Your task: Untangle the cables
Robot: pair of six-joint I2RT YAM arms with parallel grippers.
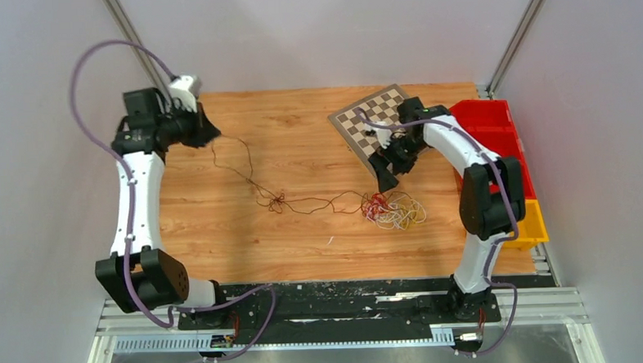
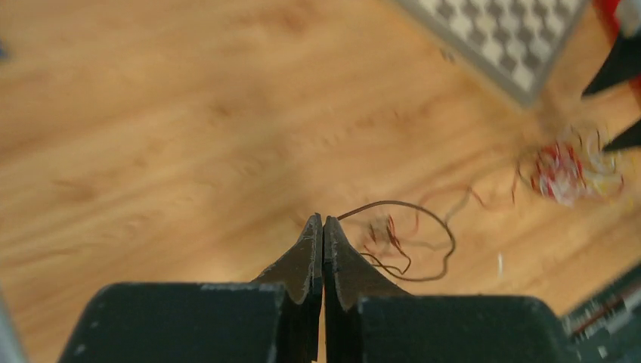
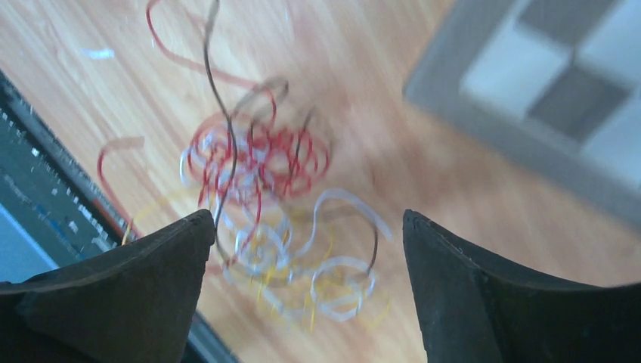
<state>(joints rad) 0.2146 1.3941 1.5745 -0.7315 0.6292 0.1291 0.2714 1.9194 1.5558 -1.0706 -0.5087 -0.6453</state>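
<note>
A tangle of red, white and yellow-orange cables [image 1: 393, 209] lies on the wooden table, right of centre. A dark brown cable [image 1: 248, 172] runs from it through a small knot [image 1: 276, 201] up to my left gripper [image 1: 207, 134] at the far left. In the left wrist view that gripper [image 2: 323, 223] is shut, and the brown cable [image 2: 446, 234] comes out at its tip. My right gripper [image 1: 387, 177] hangs open just above and behind the tangle. In the right wrist view the gripper [image 3: 306, 227] is wide open and empty, with the tangle [image 3: 257, 166] below it.
A chessboard [image 1: 373, 118] lies at the back right, under the right arm; it also shows in the left wrist view [image 2: 499, 38] and the right wrist view [image 3: 559, 98]. Red bins [image 1: 496, 129] and a yellow bin [image 1: 529, 224] stand along the right edge.
</note>
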